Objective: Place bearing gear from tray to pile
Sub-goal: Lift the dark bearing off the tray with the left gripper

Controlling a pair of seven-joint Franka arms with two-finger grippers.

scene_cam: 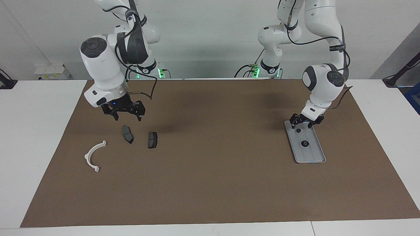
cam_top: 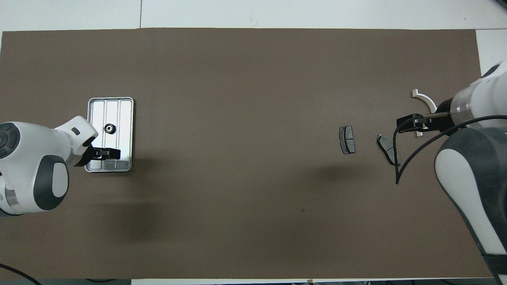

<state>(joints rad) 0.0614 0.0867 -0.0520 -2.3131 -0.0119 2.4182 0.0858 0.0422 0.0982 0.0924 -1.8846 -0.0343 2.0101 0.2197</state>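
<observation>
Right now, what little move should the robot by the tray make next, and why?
Probably lower the left gripper where it is, then close it on the small dark part under it. It hovers over the tray's end nearer the robots, and that part lies untouched below its open fingers.

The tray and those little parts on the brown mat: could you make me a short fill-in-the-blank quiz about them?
1. The small dark gear lies in the ___.
2. The number of brake pads on the mat is ___.
3. The gripper over the tray's end nearer the robots is the ___ gripper.
4. The curved bracket is ___ in colour.

Missing words: tray; two; left; white
</observation>
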